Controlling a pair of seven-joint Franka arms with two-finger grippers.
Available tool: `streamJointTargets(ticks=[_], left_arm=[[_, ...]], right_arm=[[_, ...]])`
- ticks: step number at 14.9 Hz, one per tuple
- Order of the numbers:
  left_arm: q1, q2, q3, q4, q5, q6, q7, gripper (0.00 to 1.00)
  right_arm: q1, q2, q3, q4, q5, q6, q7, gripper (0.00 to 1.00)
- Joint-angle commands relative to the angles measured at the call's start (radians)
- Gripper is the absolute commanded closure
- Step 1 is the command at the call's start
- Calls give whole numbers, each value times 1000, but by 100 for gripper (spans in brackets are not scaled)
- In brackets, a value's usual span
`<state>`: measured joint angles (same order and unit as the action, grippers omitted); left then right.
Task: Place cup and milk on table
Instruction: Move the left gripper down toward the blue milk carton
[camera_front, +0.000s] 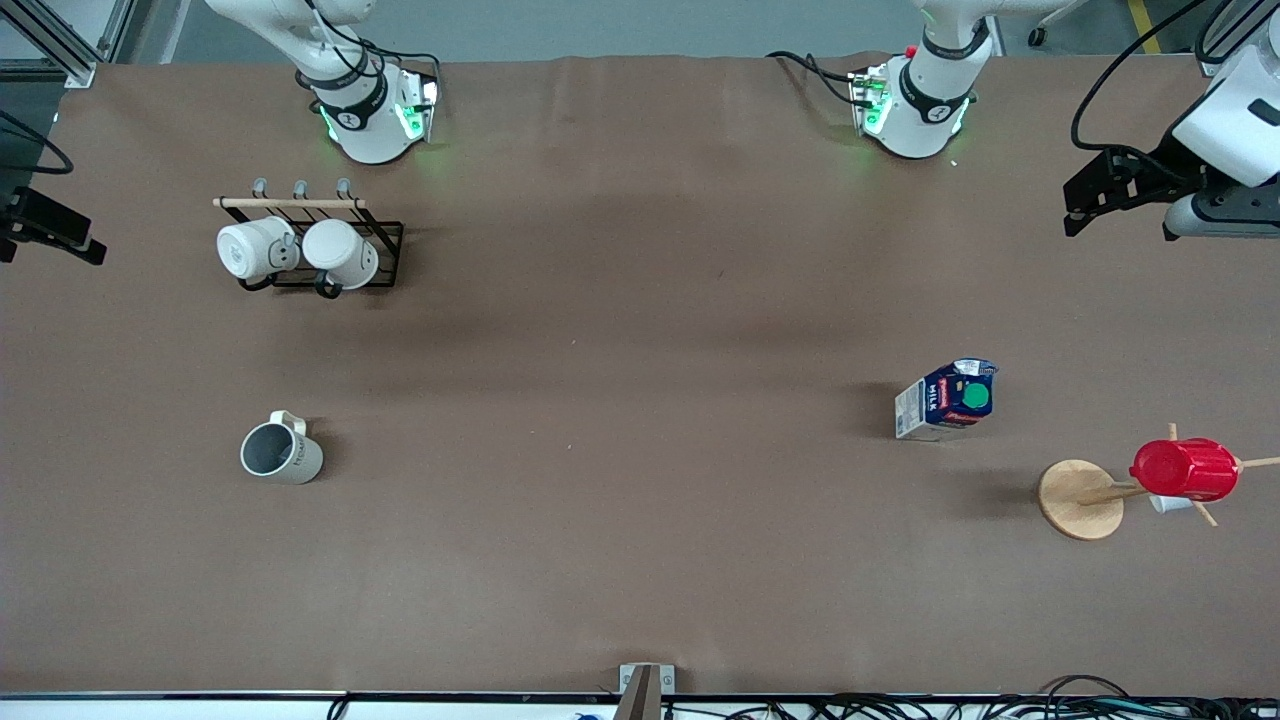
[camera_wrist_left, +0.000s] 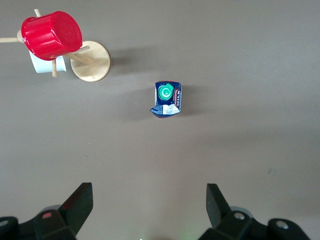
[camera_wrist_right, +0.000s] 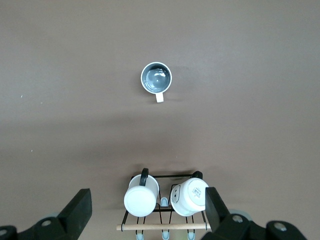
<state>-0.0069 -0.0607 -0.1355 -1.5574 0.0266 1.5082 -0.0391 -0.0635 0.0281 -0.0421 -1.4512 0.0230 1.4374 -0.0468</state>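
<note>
The cup (camera_front: 280, 454), pale beige-grey with a dark inside, stands upright on the brown table (camera_front: 640, 520) toward the right arm's end. It also shows in the right wrist view (camera_wrist_right: 156, 78). The milk (camera_front: 948, 400), a blue and white carton with a green cap, stands on the table toward the left arm's end. It also shows in the left wrist view (camera_wrist_left: 167, 98). My left gripper (camera_wrist_left: 148, 192) is open and empty, high over bare table beside the milk. My right gripper (camera_wrist_right: 147, 197) is open and empty, high over the mug rack.
A black wire rack (camera_front: 375, 240) with a wooden bar holds two white mugs (camera_front: 255, 248) near the right arm's base. A wooden mug tree (camera_front: 1080, 498) carrying a red ribbed cup (camera_front: 1185, 469) stands near the milk, nearer to the front camera.
</note>
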Motion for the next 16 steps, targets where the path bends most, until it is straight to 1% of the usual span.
streamJointTargets(ticks=[1, 4, 6, 7, 10, 12, 13, 14, 16], left_arm=[[5, 1, 5, 16, -22, -20, 15, 0], [16, 7, 5, 19, -17, -17, 19, 0], [19, 60, 5, 19, -21, -2, 22, 0], [18, 73, 5, 4, -19, 45, 21, 0], [18, 113, 5, -105, -7, 214, 21, 0], [16, 143, 5, -189, -5, 343, 21, 0], [13, 168, 4, -211, -4, 375, 21, 0], [13, 197, 4, -219, -4, 404, 21, 0], [15, 240, 2, -265, -4, 487, 21, 0]], right_arm=[[-1, -11, 7, -9, -20, -8, -5, 0], [-4, -10, 5, -9, -17, -8, -5, 0], [-4, -10, 5, -9, -17, -8, -5, 0], [-4, -10, 5, -9, -17, -9, -5, 0], [-5, 4, 4, -12, -17, -11, -7, 0], [-13, 88, 2, -18, -18, 30, -18, 0], [-16, 128, 1, -20, -20, 91, -42, 0], [-19, 162, -1, -20, -20, 131, -74, 0], [-25, 240, -5, -20, -20, 208, -88, 0]])
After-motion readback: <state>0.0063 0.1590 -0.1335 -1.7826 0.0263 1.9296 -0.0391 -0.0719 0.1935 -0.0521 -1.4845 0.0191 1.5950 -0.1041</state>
